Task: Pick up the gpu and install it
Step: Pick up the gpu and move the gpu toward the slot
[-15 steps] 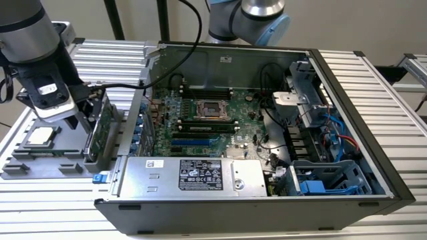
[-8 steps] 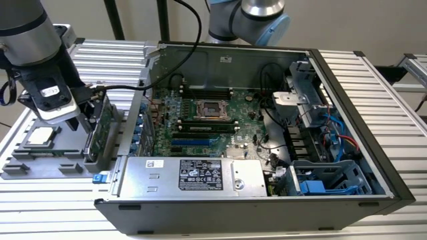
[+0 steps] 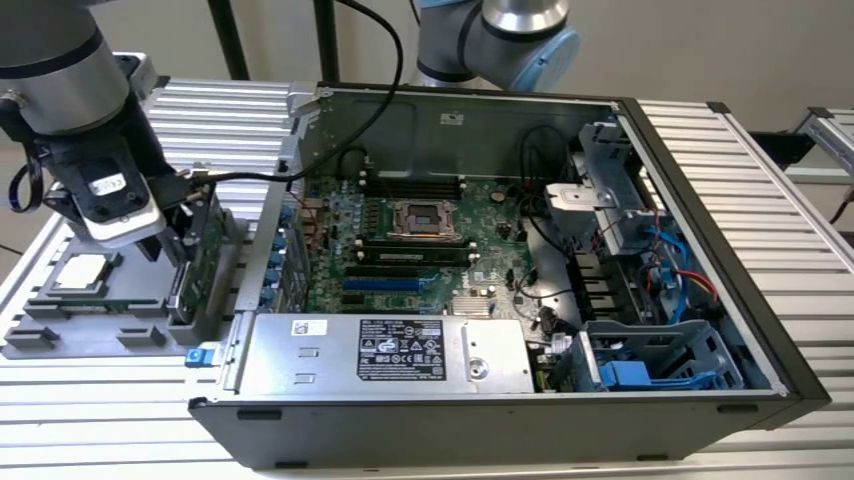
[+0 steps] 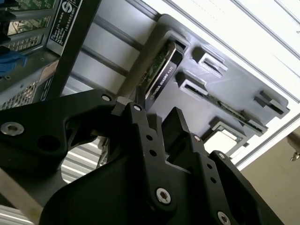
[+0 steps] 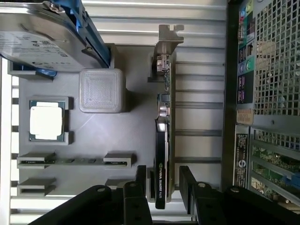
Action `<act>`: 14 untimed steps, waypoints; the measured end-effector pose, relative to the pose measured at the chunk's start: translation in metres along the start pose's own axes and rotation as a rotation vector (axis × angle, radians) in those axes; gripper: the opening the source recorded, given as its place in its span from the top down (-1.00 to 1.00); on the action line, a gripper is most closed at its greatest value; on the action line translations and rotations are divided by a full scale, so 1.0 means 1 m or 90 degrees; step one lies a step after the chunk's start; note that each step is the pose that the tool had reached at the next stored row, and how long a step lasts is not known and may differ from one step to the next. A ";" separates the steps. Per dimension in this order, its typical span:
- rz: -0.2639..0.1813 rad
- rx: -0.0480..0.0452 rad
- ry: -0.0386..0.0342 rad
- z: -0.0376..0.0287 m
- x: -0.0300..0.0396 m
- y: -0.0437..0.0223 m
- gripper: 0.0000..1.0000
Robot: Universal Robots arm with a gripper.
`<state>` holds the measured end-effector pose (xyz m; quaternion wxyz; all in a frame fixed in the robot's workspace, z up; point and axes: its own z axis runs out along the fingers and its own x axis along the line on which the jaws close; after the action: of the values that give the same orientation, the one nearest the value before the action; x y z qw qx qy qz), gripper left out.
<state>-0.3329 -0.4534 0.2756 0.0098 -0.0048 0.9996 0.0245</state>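
Exterior view: the black two-finger gripper (image 3: 174,248) sat low at the exterior view's left, over the grey moulded parts tray (image 3: 54,335). It was right at the gpu (image 3: 200,265), a thin green-and-black card standing on edge in the tray, beside the open black computer case (image 3: 747,260).

Second wrist view: the gpu (image 4: 161,70) sat in its tray slot, beyond the gripper body.

First wrist view: the fingers (image 5: 186,180) straddled the gpu's end with a gap on each side, so open and holding nothing.

Step in hand was the pick, grasp not made. My read: closing calls for centred jaws, then a straight lift out of the slot.

The one grey tray (image 5: 136,117) carries one gpu (image 5: 161,159), one CPU chip (image 5: 46,120) and one hard drive (image 5: 42,35). One computer case (image 3: 467,115) stands beside it.
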 end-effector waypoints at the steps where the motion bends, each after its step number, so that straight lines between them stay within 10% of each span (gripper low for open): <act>1: 0.001 0.0000 0.0000 0.0006 -0.0002 0.0009 -1.00; 14: 0.011 0.0002 -0.0003 0.0110 -0.0015 0.0081 -1.00</act>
<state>-0.3312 -0.4448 0.2650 0.0099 0.0040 0.9996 0.0244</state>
